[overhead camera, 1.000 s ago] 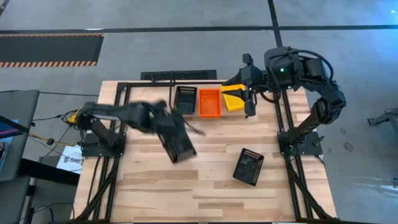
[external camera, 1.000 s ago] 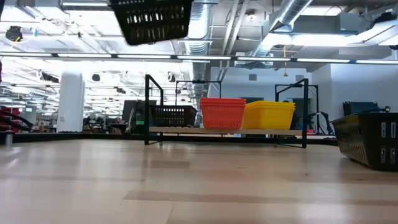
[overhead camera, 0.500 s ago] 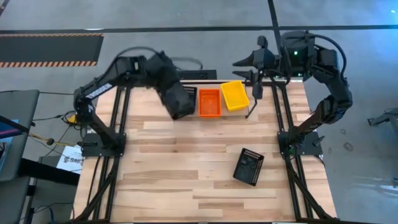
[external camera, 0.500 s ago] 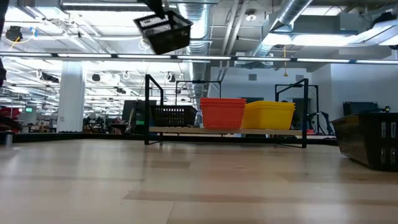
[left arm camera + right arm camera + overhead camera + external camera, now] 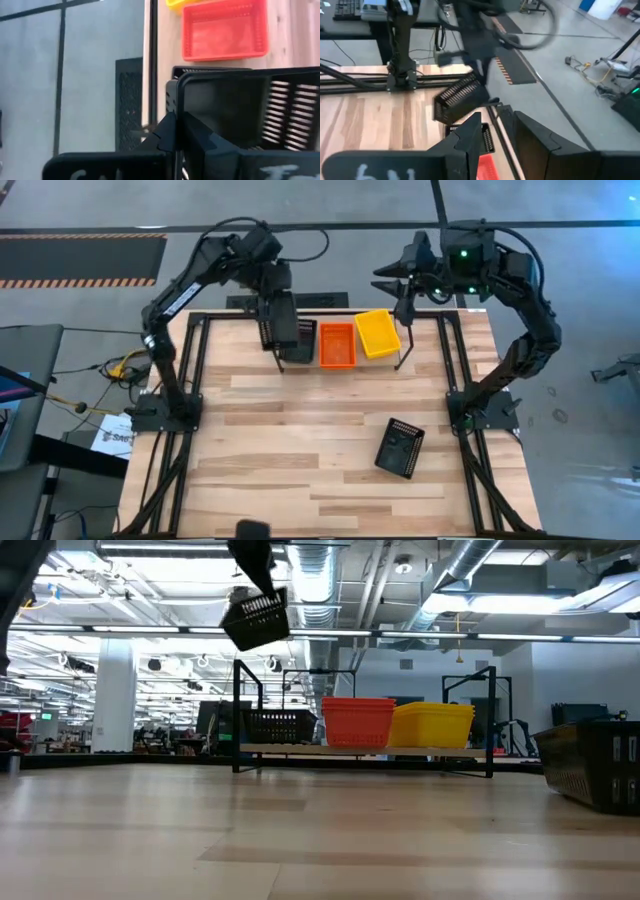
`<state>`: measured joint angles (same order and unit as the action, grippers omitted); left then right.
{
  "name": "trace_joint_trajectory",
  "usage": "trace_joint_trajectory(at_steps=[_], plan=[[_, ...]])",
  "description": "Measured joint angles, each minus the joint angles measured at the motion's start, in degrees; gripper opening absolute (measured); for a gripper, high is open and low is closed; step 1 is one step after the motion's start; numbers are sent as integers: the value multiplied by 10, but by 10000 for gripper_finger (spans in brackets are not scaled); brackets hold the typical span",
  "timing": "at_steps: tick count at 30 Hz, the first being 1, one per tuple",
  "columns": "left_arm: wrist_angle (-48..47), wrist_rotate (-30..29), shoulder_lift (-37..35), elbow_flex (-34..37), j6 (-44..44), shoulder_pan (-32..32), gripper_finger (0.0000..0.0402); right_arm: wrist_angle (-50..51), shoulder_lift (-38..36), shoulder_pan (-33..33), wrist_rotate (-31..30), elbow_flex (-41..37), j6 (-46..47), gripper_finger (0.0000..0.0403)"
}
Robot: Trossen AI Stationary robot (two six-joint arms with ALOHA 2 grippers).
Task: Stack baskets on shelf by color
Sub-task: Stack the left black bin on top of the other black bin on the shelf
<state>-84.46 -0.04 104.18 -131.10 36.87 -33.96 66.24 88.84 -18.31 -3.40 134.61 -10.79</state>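
My left gripper (image 5: 272,308) is shut on a black mesh basket (image 5: 280,332) and holds it in the air over the left end of the shelf (image 5: 365,750). In the low view that basket (image 5: 257,618) hangs tilted, high above the rack. On the shelf rest a black basket (image 5: 280,725), a red-orange stack (image 5: 357,720) and a yellow stack (image 5: 432,725). Another black basket (image 5: 400,448) lies on the table near the right side. My right gripper (image 5: 392,282) is open, in the air beyond the yellow basket (image 5: 378,333). My left gripper pinches the black basket's end wall at its rim (image 5: 176,100) between the two fingers (image 5: 167,134). The fingers come from above, pointing down. The basket is lifted clear and hangs tilted below them, above the black basket on the shelf (image 5: 210,70).
A black tube frame (image 5: 450,370) edges the table on both sides. A dark grid mat (image 5: 290,301) lies just beyond the far edge. Bare wood (image 5: 300,440) spreads across the table's middle and near part.
My left gripper has carried the black basket from over the table's middle toward the far edge, and it now hangs over the shelf's left end, turned about. My right gripper has drawn back from the yellow basket, up and toward the far edge; the yellow basket now lies level.
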Motion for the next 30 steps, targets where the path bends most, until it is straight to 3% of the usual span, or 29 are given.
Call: trace_joint_trajectory(at_steps=[5,13,30], plan=[[3,54,60,-39,77,-23,0,-2,22,-2,1,0,16,134],[46,114,101,-34,129,-28,0,2,53,-7,0,0,15,134],[12,128,185,-32,100,-20,0,33,12,-40,-11,0,13,134]])
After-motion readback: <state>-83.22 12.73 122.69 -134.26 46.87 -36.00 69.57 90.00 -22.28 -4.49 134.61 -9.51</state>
